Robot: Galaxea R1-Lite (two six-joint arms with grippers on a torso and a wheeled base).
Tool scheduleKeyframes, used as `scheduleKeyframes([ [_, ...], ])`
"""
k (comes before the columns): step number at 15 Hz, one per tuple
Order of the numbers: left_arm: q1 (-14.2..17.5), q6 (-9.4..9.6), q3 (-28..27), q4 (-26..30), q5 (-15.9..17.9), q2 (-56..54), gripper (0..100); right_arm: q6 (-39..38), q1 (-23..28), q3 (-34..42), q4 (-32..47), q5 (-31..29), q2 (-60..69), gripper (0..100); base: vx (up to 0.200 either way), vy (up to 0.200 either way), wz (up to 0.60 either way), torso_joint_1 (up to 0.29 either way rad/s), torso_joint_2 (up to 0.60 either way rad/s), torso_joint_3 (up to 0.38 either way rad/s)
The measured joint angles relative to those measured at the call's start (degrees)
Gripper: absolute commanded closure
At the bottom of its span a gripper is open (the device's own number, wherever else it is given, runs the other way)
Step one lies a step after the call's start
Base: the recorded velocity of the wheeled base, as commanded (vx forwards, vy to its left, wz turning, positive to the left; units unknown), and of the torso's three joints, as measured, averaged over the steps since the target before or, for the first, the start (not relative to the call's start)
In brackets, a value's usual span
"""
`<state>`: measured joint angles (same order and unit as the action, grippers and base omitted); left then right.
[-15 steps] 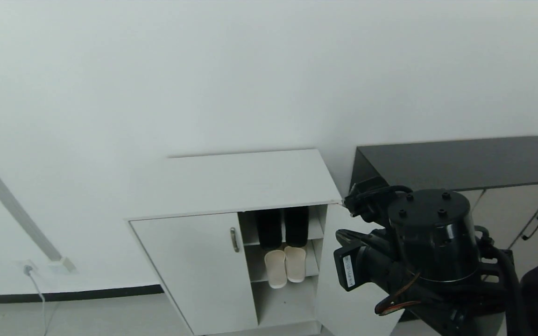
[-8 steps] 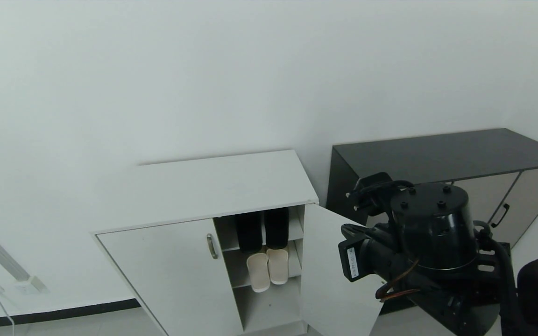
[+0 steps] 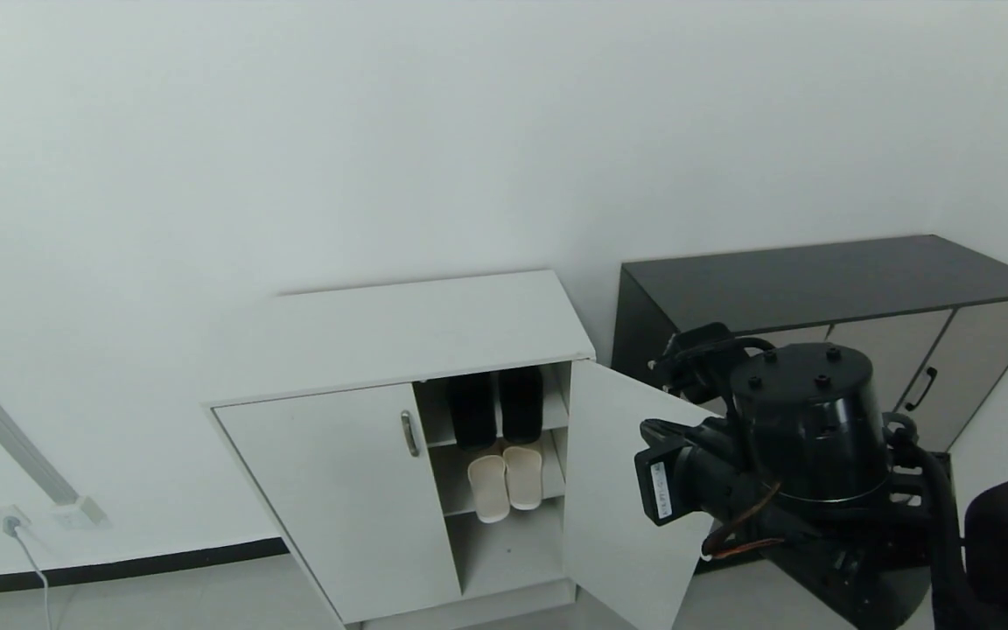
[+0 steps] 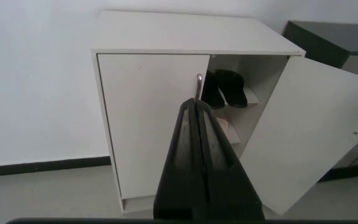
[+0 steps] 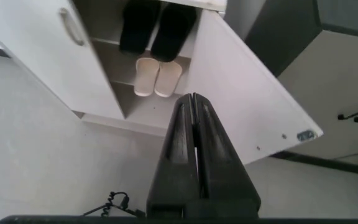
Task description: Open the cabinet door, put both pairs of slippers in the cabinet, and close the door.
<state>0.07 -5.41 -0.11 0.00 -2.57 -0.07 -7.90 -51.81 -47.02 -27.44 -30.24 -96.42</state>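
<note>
Heads up: the whole head view has swung over the last second. That's the camera moving, not the furniture. The cabinet [image 3: 416, 332] sits differently in frame, but its right door [image 3: 618, 490] hangs at much the same half-open angle as half a second ago.

Both pairs are already inside — the black slippers [image 3: 495, 407] on the top shelf and the beige slippers [image 3: 500, 481] on the shelf just below, close to its front edge. So I'd say you're down to the last step, which is shutting that door.

The right gripper [image 5: 194, 98] has its fingers pressed together with nothing between them, in front of the open door and apart from it. The left gripper [image 4: 197, 102] is the same — flat and empty, out in front of the left door's handle [image 3: 409, 433].

My guess is you'll want a push on the door's outer face from the right arm.
</note>
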Motion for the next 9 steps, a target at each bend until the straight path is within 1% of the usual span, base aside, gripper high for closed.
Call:
scheduleKeyframes([
  [2, 0.00, 0.02, 0.01, 0.00, -0.05, 0.00, 100, 0.11, 1.26, -0.05, -0.01, 0.02, -0.02, 100, 0.000, 0.000, 0.00, 0.000, 0.00, 0.000],
  [3, -0.02, 0.05, 0.01, 0.00, -0.02, 0.00, 100, 0.40, 2.78, -0.24, 0.05, 0.22, -0.20, 100, 0.000, 0.000, 0.00, 0.000, 0.00, 0.000],
  [5, -0.02, 0.06, 0.01, 0.00, -0.05, 0.00, 100, 0.95, 8.02, -2.27, -0.01, 2.22, -1.68, 100, 0.000, 0.000, 0.00, 0.000, 0.00, 0.000],
  [6, 0.00, 0.06, 0.01, 0.00, -0.02, 0.00, 100, 1.01, 10.96, -3.85, 0.35, 4.99, -2.76, 100, 0.000, 0.000, 0.00, 0.000, 0.00, 0.000],
  [7, 0.00, 0.06, 0.01, 0.00, -0.07, 0.00, 100, 1.06, 13.89, -6.21, 0.67, 7.84, -3.96, 100, 0.000, 0.000, 0.00, 0.000, 0.00, 0.000],
  [9, 0.00, 0.06, 0.01, 0.00, -0.02, 0.00, 100, 1.06, 19.32, -11.93, 3.00, 10.26, -7.39, 100, 0.000, 0.000, 0.00, 0.000, 0.00, 0.000],
])
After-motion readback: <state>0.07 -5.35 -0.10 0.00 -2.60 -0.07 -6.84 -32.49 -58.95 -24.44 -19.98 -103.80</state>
